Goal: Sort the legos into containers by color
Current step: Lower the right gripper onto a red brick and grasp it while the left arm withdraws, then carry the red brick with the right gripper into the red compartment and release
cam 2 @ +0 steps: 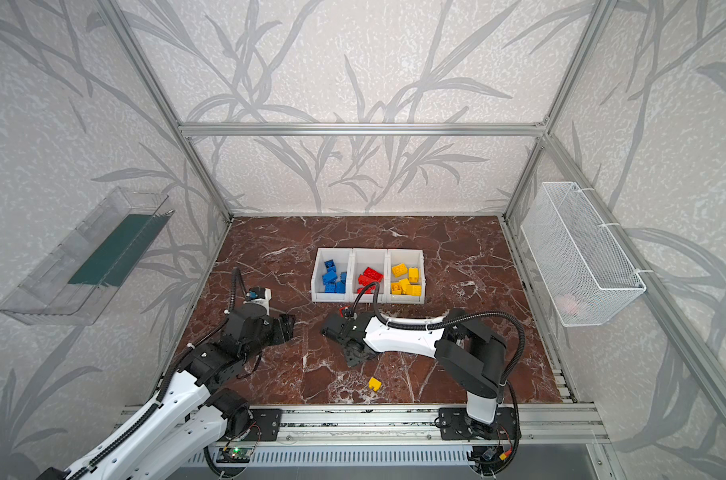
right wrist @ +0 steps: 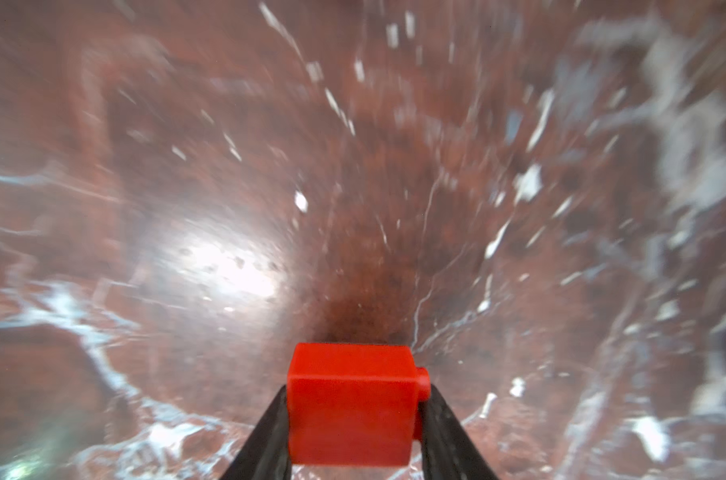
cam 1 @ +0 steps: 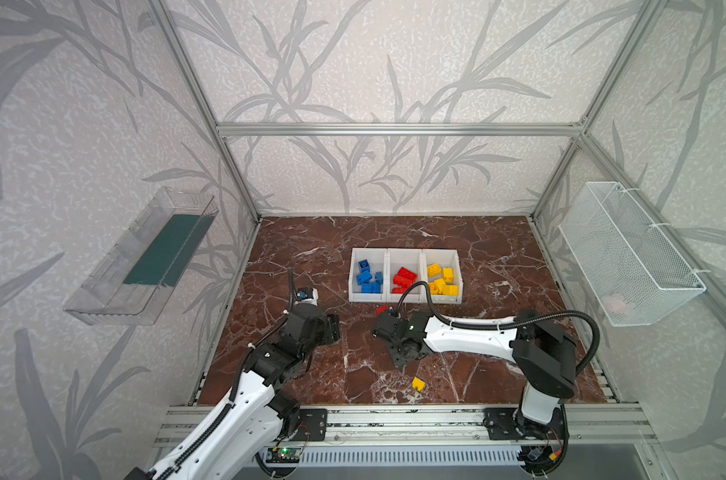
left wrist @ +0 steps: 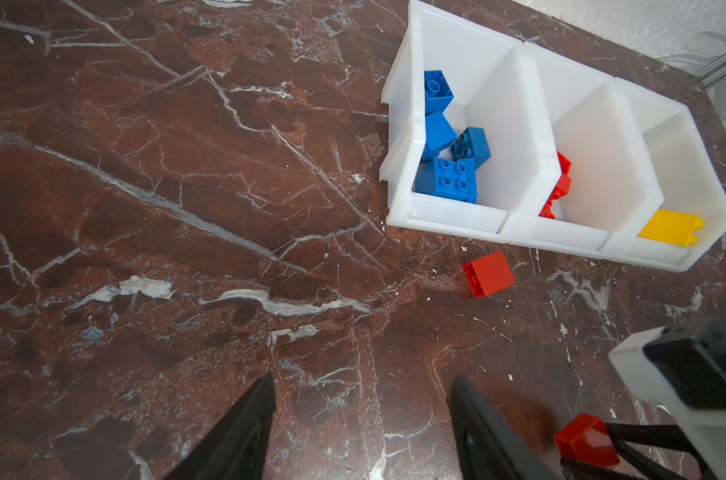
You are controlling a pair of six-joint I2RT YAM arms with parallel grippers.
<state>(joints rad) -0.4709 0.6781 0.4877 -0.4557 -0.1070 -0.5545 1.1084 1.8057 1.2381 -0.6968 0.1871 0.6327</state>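
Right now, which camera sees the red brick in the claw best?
The right wrist view: the brick fills the foreground, sharp, clamped in the right gripper. The left wrist view shows the brick small, near the edge. In both top views the gripper hides it.

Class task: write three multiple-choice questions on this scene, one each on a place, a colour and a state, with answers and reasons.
1. Where is the loose yellow brick? A) in a bin B) on a blue brick C) on the table
2. Bricks in the middle bin are: A) red B) blue C) yellow
3. The right tool is: A) open, empty B) shut on a red brick C) shut on a yellow brick
Answers: 1 C, it lies alone on bare marble; 2 A, only red bricks show inside; 3 B, fingers press both its sides.
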